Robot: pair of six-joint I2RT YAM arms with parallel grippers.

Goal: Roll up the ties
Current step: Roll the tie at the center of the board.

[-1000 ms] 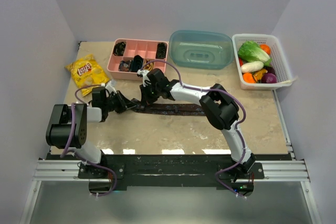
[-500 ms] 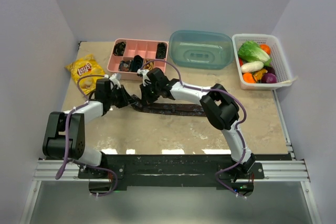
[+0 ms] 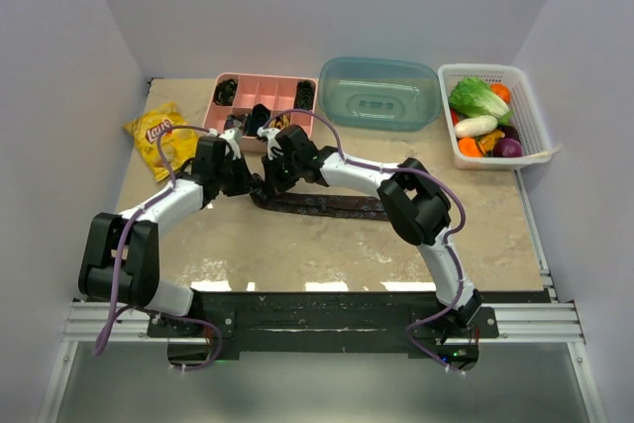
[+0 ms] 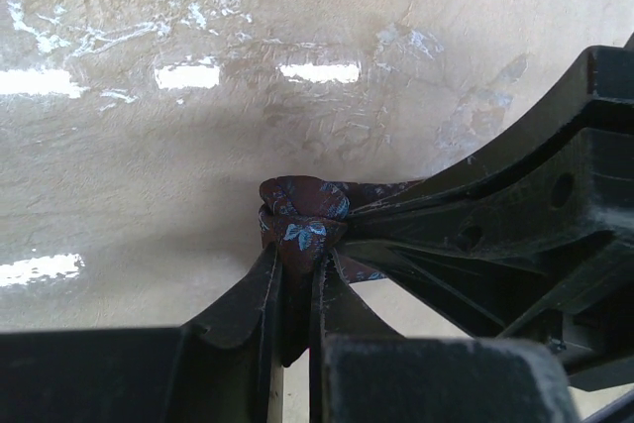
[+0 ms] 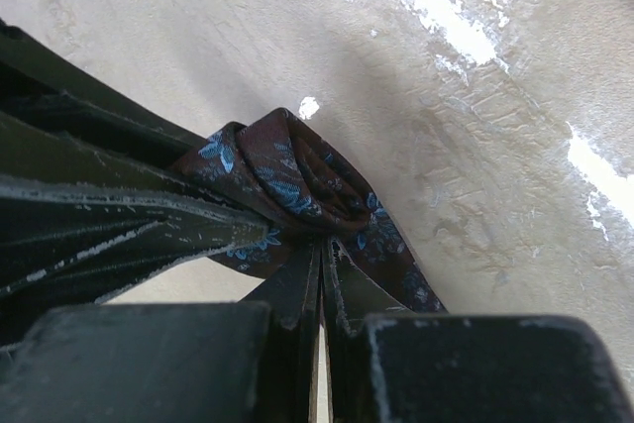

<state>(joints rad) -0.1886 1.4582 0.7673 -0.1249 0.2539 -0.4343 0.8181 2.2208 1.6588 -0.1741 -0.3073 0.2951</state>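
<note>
A dark maroon tie [image 3: 327,207] with small blue figures lies across the table's middle, its left end bunched into a small coil. My left gripper [image 3: 246,181] and right gripper [image 3: 265,182] meet at that end. In the left wrist view the left gripper [image 4: 294,263] is shut on the tie's coiled end [image 4: 302,215], with the right gripper's fingers [image 4: 475,235] crossing from the right. In the right wrist view the right gripper [image 5: 324,245] is shut on the tie's coil [image 5: 287,175], and the left gripper's fingers [image 5: 109,215] come in from the left.
A pink divided tray [image 3: 260,109] with several dark coils stands at the back. A yellow chips bag [image 3: 161,133] lies at the left, a teal tub [image 3: 380,92] and a white basket of vegetables [image 3: 492,116] at the back right.
My left gripper has turned and risen a little, staying beside the right gripper at the tie's left end. The right arm has hardly moved.
</note>
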